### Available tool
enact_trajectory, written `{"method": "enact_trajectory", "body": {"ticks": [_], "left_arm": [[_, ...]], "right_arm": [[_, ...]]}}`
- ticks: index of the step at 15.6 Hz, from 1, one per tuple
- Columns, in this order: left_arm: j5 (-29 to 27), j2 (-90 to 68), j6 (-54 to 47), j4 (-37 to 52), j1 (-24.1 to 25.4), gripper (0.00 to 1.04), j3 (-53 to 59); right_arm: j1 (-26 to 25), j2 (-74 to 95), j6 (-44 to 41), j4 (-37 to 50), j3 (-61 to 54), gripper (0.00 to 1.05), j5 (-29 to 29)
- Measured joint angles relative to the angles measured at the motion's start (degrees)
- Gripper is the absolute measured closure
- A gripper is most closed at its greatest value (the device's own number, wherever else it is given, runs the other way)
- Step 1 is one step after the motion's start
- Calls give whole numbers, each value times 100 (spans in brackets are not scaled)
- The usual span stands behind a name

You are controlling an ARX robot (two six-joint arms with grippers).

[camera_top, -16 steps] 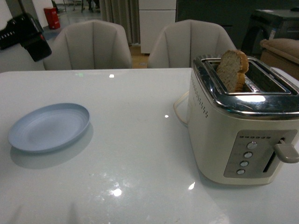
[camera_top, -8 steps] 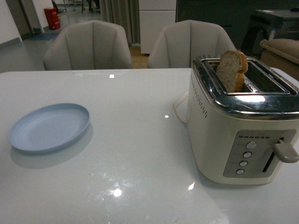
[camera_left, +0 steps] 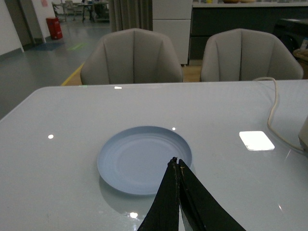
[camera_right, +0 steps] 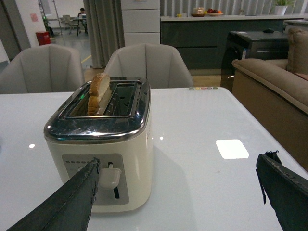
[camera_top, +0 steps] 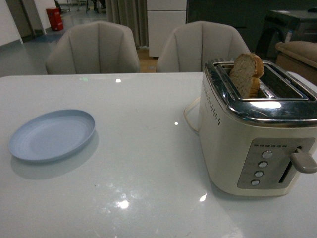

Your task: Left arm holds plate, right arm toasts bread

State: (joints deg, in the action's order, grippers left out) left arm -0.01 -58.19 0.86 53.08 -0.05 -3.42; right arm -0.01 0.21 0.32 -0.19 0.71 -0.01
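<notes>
The bread (camera_top: 246, 74) stands upright in the nearer slot of the cream toaster (camera_top: 257, 130), its rounded top well above the chrome rim — so the slice is either not yet pushed down or has popped up after toasting. The pictures do not settle which: the lever (camera_top: 303, 161) sits at the top of its track in the front view, and the crumb looks light brown, but the colour is too uncertain to call it toasted. The second slot appears empty.

The plate (camera_top: 52, 135) lies flat on the white tabletop (camera_top: 143, 148), well apart from the toaster and with nothing on it. No hand touches it. In the left wrist view the left hand (camera_left: 176, 163) is held well above the table and back from the plate with its two dark fingers pressed together, pinching nothing. In the right wrist view the right hand (camera_right: 180, 168) is spread wide, facing the toaster's lever side and set back from it — empty as well.

So the holding half of the task is not yet done: the plate has still to be gripped and lifted. What is left, as a judgement, is for the left hand to part its fingers and take the rim, and for the right hand either to press the lever or to take the slice out and carry it to the plate.
</notes>
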Motion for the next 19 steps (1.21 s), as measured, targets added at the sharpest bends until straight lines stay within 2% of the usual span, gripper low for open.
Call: {"method": "enact_trajectory", "body": {"ticks": [12, 19], "left_arm": [[0, 3346, -2, -2846, 4, 103, 282], [0, 4242, 0, -3727, 4, 103, 282]], "right_arm": [[0, 0, 0, 0, -2, 6, 0], [0, 0, 0, 0, 0, 6, 0]]}}
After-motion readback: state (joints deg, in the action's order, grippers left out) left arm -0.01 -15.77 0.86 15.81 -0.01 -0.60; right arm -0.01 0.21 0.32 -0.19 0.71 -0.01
